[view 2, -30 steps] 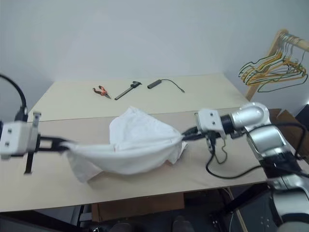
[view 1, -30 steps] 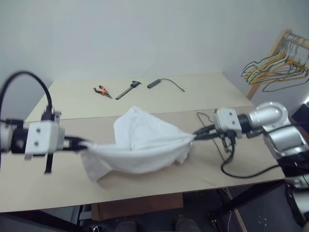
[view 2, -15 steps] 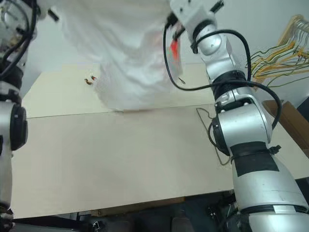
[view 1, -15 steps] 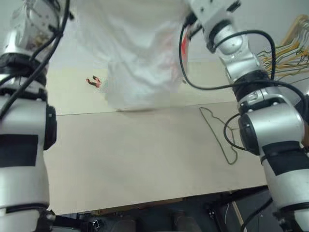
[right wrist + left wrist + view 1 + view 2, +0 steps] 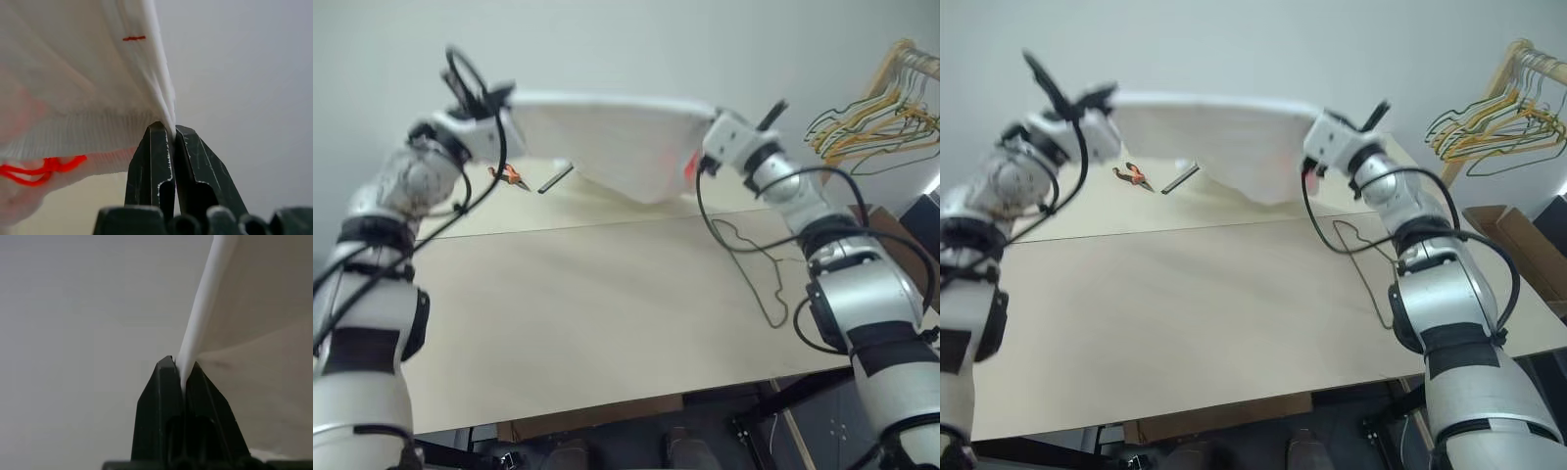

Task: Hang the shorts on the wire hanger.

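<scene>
The white shorts (image 5: pixel 617 137) hang in the air over the far half of the table, pulled out flat between my two grippers. My left gripper (image 5: pixel 501 97) is shut on the leg end of the shorts, and its wrist view shows the black fingers (image 5: pixel 166 382) pinching the cloth edge (image 5: pixel 205 298). My right gripper (image 5: pixel 708 119) is shut on the other end, with the ribbed band and a red thread (image 5: pixel 73 88) right against its fingertips (image 5: pixel 156 142). The wire hanger (image 5: pixel 759 264) lies flat on the table below my right arm, apart from the shorts.
Orange-handled pliers (image 5: pixel 512 177) and a black tool (image 5: pixel 555 178) lie on the far table under the shorts. A wooden rack with yellow and green hangers (image 5: pixel 876 108) stands at the right. A cardboard box (image 5: pixel 1513 235) sits beyond the table's (image 5: pixel 568 313) right edge.
Both grippers lifted the shorts off the table, swung them up high, then brought them down and forward. The shorts are now stretched flat in the air, and the hanger lies uncovered.
</scene>
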Motion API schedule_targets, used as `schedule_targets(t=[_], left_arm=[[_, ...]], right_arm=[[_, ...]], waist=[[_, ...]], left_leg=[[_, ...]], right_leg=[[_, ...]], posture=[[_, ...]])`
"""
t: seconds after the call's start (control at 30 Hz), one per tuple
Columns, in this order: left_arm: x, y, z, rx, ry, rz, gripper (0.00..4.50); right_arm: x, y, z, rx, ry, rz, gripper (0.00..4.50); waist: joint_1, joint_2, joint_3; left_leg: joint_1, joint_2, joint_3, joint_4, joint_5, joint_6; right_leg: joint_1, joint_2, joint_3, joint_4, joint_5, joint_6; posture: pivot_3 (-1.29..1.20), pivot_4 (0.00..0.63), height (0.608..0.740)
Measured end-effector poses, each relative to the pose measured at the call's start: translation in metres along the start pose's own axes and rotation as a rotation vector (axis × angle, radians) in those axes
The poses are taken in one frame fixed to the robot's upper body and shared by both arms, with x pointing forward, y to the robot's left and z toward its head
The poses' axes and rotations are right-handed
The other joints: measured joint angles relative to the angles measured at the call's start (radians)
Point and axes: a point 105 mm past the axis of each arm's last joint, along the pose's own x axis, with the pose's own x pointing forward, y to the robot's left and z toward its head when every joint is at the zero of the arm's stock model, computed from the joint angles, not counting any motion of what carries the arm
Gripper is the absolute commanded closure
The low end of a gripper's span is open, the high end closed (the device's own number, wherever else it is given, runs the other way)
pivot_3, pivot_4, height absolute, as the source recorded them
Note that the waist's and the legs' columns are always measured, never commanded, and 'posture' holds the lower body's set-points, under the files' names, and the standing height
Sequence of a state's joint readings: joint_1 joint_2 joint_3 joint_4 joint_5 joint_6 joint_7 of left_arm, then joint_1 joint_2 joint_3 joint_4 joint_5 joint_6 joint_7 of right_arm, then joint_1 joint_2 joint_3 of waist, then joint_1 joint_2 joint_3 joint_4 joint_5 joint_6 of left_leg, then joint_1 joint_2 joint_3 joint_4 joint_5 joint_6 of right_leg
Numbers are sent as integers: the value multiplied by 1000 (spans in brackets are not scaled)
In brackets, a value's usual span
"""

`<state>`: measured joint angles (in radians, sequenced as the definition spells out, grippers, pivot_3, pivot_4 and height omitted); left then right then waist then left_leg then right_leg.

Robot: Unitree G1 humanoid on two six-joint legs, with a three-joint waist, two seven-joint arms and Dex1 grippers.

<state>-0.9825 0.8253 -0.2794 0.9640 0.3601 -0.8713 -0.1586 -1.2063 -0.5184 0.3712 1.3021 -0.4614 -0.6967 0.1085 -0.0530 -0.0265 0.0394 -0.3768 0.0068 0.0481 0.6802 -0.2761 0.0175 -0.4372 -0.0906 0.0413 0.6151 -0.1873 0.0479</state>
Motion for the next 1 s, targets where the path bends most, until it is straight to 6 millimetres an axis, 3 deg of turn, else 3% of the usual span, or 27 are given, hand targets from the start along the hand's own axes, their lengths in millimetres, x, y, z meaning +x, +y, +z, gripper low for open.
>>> schedule_targets(t=[0.13,0.2,0.33,0.43,0.6,0.83,1.0], left_arm=[[-45,-53,8,-153,4,-166,4474],[-63,-67,15,-207,25,-255,4474],[-95,-73,27,-243,48,-433,4474],[-129,-94,39,-292,75,-667,4474],[-173,-111,65,-365,88,-992,4474],[-203,-113,105,-436,82,-1243,4474],[-220,-117,138,-531,20,-1321,4474]], right_arm=[[-29,65,-10,-41,-70,266,4500],[-39,86,-9,-40,-101,359,4500],[-50,100,-1,-80,-184,451,4500],[-66,117,4,-128,-259,549,4500],[-91,148,13,-143,-365,666,4500],[-109,154,18,-191,-435,695,4500],[-139,166,18,-166,-464,747,4500]], waist=[[-19,0,0],[-23,0,0],[-17,0,0],[-15,1,0],[-9,0,0],[-15,-1,1],[-14,-1,1]], left_leg=[[0,1,-6,1,0,0],[1,1,-8,1,0,0],[13,1,-8,0,0,1],[26,3,-6,-2,-2,3],[25,5,-1,-1,-2,3],[25,6,2,-2,-2,3],[26,6,2,-2,-3,4]], right_leg=[[-1,-1,2,2,0,0],[-1,-1,3,4,0,0],[10,0,3,7,-1,-1],[23,1,2,-2,-3,-2],[24,2,1,-3,-3,-2],[24,3,2,-4,-4,-3],[25,3,2,-4,-6,-5]], posture=[[99,0,740],[99,0,740],[90,0,740],[81,0,740],[61,7,740],[39,18,740],[32,27,740]])
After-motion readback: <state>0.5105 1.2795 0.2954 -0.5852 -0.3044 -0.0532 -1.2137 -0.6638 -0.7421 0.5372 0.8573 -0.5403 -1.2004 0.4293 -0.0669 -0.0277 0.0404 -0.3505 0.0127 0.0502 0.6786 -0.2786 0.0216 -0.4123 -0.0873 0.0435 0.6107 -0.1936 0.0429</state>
